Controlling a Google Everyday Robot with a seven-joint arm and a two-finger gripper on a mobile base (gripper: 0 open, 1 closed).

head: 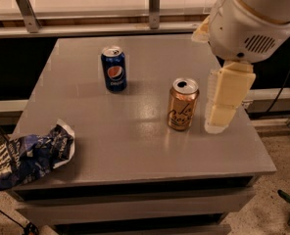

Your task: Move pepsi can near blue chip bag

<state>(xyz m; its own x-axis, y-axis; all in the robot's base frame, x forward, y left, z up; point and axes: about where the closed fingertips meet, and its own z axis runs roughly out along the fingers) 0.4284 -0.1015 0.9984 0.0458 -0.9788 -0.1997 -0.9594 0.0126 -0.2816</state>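
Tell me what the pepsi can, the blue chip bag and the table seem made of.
The pepsi can: likely metal, glossy blue paint, bare silver top. The blue chip bag: thin foil-like film, creased and shiny, white inside edge. The table: smooth grey top with soft reflections, perhaps laminate or painted. The gripper hangs beside the gold can.
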